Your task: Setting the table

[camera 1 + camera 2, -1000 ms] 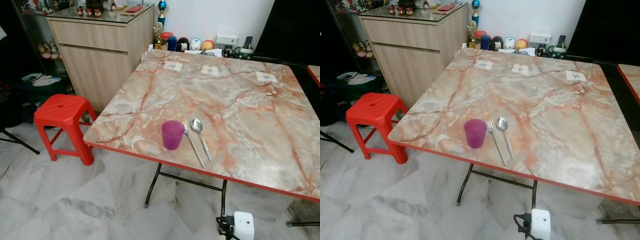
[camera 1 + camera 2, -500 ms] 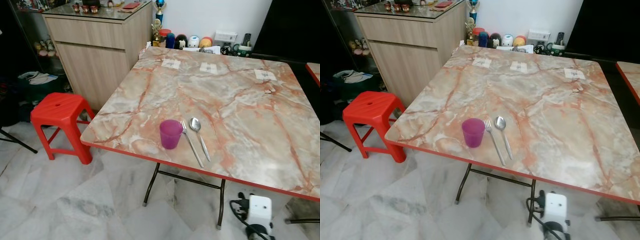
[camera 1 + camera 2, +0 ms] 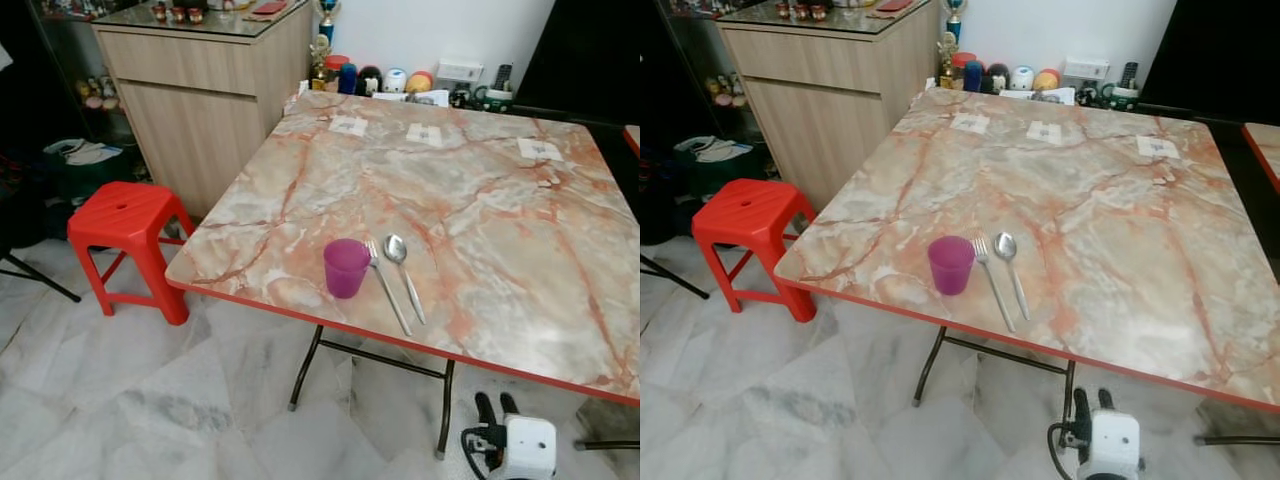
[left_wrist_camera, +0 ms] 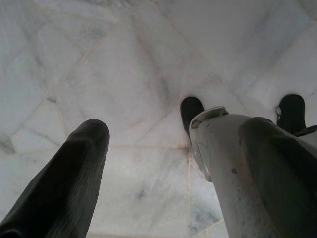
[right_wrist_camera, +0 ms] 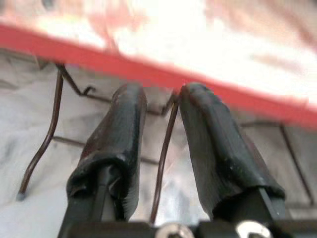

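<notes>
On the marble table with a red rim, a purple cup stands upright near the front edge. A fork and a spoon lie side by side just right of it. My right gripper is just in front of the front edge, right of a table leg, fingers pointing forward. In the right wrist view its fingers stand a narrow gap apart with nothing between them, facing the red rim. My left gripper hangs open over the pale floor, holding nothing.
A red plastic stool stands left of the table, before a wooden cabinet. Jars and small toys line the table's far edge, with three paper squares near them. Metal table legs stand on the marble floor.
The camera has shifted a little. My right gripper has turned in front of the table's front edge, so its fingers now point nearly level. Cup, fork and spoon lie as before.
</notes>
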Tool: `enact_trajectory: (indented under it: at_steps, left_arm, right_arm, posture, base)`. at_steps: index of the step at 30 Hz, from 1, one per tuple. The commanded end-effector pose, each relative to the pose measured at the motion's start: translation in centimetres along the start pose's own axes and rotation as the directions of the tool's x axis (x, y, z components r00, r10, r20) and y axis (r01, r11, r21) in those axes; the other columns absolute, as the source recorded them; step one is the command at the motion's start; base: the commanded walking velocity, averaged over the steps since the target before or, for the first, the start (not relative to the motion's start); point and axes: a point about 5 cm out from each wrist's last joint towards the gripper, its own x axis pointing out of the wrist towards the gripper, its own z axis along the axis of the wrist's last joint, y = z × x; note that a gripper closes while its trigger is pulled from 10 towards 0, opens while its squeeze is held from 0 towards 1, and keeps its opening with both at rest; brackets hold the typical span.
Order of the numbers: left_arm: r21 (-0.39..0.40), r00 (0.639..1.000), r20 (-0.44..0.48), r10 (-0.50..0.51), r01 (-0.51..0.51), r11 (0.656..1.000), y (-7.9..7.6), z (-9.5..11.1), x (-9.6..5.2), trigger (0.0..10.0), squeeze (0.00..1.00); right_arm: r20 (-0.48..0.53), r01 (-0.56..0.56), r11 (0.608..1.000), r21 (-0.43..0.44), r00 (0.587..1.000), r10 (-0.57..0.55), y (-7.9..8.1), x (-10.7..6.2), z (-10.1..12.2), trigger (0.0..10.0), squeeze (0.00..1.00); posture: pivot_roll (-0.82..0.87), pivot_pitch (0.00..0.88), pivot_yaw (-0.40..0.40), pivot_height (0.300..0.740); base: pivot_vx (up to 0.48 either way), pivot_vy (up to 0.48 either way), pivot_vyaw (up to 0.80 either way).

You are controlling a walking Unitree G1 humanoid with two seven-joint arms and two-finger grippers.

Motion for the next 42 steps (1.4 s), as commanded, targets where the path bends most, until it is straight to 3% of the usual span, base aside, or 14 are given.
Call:
enact_trajectory:
  at_steps: [1,2,8,12,13,17,18,24,36,42]
  left_arm:
    - [0.020,1.000,-0.023,-0.006,0.007,1.000,0.0,-0.6,-0.1,10.0,0.00]
    - [0.020,1.000,-0.022,-0.007,0.008,1.000,0.0,-0.6,-0.1,10.0,0.00]
    - [0.023,1.000,-0.025,-0.009,0.010,1.000,0.0,-0.6,-0.1,10.0,0.00]
    - [0.024,1.000,-0.026,-0.010,0.011,1.000,0.0,-0.6,-0.1,10.0,0.00]
    - [0.025,1.000,-0.026,-0.010,0.011,1.000,0.0,-0.6,-0.1,10.0,0.00]
    - [0.024,1.000,-0.025,-0.010,0.010,1.000,0.0,-0.6,-0.1,10.0,0.00]
    - [0.023,1.000,-0.024,-0.011,0.011,1.000,0.0,-0.6,-0.1,10.0,0.00]
    - [0.018,1.000,-0.018,-0.009,0.010,1.000,-0.1,-0.6,-0.2,10.0,0.00]
    - [0.013,1.000,-0.013,-0.003,0.004,1.000,0.2,-0.7,-0.2,10.0,0.00]
    - [0.012,1.000,-0.015,-0.009,0.009,1.000,0.2,-0.6,-0.2,10.0,0.00]
  right_arm:
    - [0.017,-0.021,0.997,-0.068,1.000,0.022,-0.4,-0.3,0.7,10.0,0.00]
    - [0.034,-0.003,0.993,-0.115,0.999,0.007,-1.3,-0.4,1.1,10.0,0.00]
    - [0.057,-0.002,0.985,-0.170,0.998,0.011,-2.5,0.0,2.2,10.0,0.00]
    - [0.101,-0.012,0.999,-0.037,0.995,0.016,-2.2,1.7,4.7,10.0,0.00]
    - [0.143,-0.046,0.998,0.044,0.989,0.039,-1.2,3.3,6.7,10.0,0.00]
    - [0.163,-0.044,0.992,0.119,0.986,0.024,-0.4,5.0,8.0,10.0,0.00]
    - [0.158,-0.043,0.984,0.171,0.987,0.016,0.3,6.4,8.5,10.0,0.00]
    - [0.136,-0.084,0.951,0.296,0.990,0.045,2.4,9.7,9.7,10.0,0.00]
    - [0.141,-0.070,0.952,0.297,0.990,0.029,2.5,10.3,10.1,10.0,0.00]
    - [0.123,-0.042,0.956,0.289,0.992,0.007,2.0,10.5,9.7,10.0,0.00]
  posture:
    - [-0.03,0.086,-0.027,0.740]
    - [-0.03,0.088,-0.027,0.740]
    - [-0.04,0.087,-0.022,0.740]
    - [-0.04,0.083,-0.021,0.740]
    - [-0.04,0.078,-0.021,0.740]
    - [-0.04,0.073,-0.019,0.740]
    - [-0.04,0.062,-0.012,0.740]
    - [-0.01,0.043,-0.004,0.740]
    - [-0.02,0.061,0.008,0.740]
    - [-0.02,0.070,0.008,0.740]
  base:
    - [0.000,0.000,0.00]
    - [0.000,0.000,0.00]
    - [0.000,0.000,0.00]
    - [0.000,0.000,0.00]
    - [0.000,0.000,0.00]
    - [0.000,0.000,0.00]
    - [0.000,0.000,0.00]
    - [0.000,0.000,0.00]
    - [0.000,0.000,0.00]
    - [0.000,0.000,0.78]
